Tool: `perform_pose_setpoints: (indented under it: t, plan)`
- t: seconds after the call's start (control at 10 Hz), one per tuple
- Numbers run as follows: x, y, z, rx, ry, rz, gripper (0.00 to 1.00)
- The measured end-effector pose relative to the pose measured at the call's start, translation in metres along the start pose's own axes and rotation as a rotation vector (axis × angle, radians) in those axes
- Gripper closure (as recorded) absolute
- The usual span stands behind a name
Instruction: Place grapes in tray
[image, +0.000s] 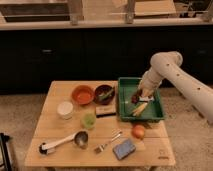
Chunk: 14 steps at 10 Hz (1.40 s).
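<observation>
The green tray (156, 114) sits on the right side of the wooden table. The grapes (135, 99), a small dark red-purple lump, lie inside the tray near its middle. My gripper (142, 94) is above the tray. The white arm (165, 67) reaches in from the right. A pale yellow elongated item (140, 109) lies in the tray just in front of the grapes.
An orange round fruit (138, 131) sits in front of the tray. An orange bowl (82, 94), a dark bowl (104, 93), a white cup (65, 109), a green cup (89, 120), a ladle (64, 141), a fork (107, 141) and a blue sponge (124, 149) are on the table (57, 92).
</observation>
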<state>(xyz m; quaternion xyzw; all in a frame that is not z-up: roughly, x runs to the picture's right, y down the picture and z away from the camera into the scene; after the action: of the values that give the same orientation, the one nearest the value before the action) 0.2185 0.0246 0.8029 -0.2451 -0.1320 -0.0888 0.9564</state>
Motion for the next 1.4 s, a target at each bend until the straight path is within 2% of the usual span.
perform_pose_setpoints:
  t: [0.6, 0.9, 1.1, 1.2, 1.4]
  plan:
    - [-0.008, 0.000, 0.021, -0.044, -0.098, -0.141, 1.00]
    - [-0.016, -0.001, 0.035, -0.058, -0.135, -0.178, 1.00]
    - [-0.018, -0.002, 0.041, -0.050, -0.147, -0.182, 1.00]
    - [-0.018, -0.002, 0.043, -0.047, -0.147, -0.180, 0.98]
    - [-0.019, -0.006, 0.047, -0.043, -0.148, -0.181, 0.80]
